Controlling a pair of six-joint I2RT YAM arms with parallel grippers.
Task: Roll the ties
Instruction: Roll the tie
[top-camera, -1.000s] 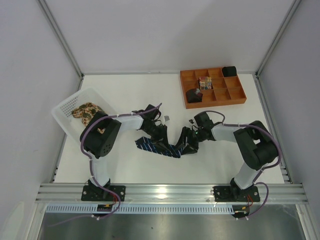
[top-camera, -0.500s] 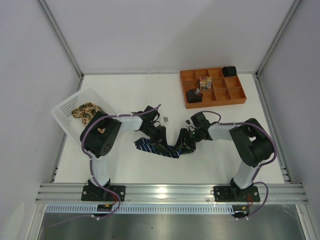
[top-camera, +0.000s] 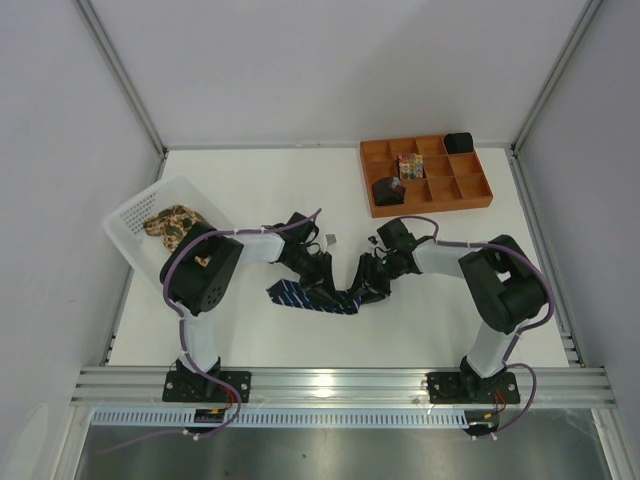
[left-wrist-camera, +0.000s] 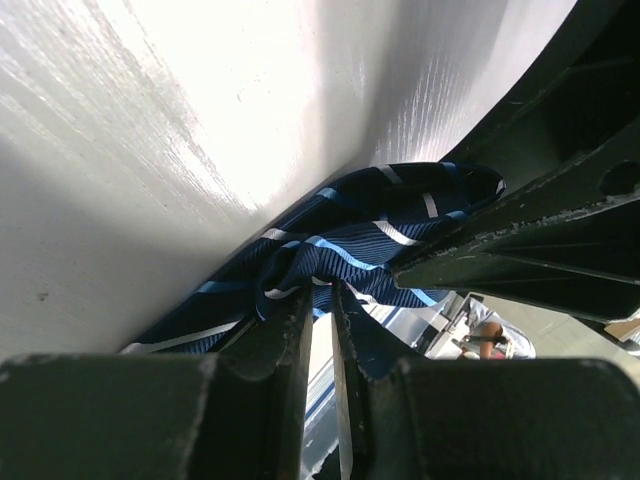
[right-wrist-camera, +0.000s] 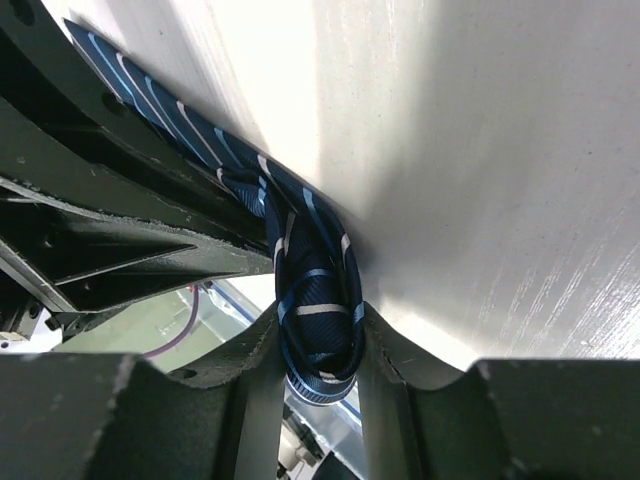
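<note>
The navy tie (top-camera: 300, 297) with thin pale-blue stripes lies bunched on the white table between my two arms. My left gripper (top-camera: 322, 274) is nearly shut, its tips pinching a fold of the tie (left-wrist-camera: 340, 235) in the left wrist view, with my left gripper (left-wrist-camera: 320, 295) low at the table. My right gripper (top-camera: 366, 284) is partly open around a folded, looped end of the tie (right-wrist-camera: 315, 290); in the right wrist view my right gripper (right-wrist-camera: 318, 320) has fabric filling its jaws. The tan floral tie (top-camera: 170, 224) lies in the white basket (top-camera: 130, 215) at the left.
An orange compartment tray (top-camera: 470, 185) stands at the back right, holding a dark roll (top-camera: 388, 190) and a patterned roll (top-camera: 408, 165). A black roll (top-camera: 459, 142) sits at its far corner. A small grey tag (top-camera: 331, 238) lies behind the grippers.
My right gripper has barely moved, but its jaws have narrowed around its end of the navy tie. The tie has kept about the same shape and place. The left gripper barely moved.
</note>
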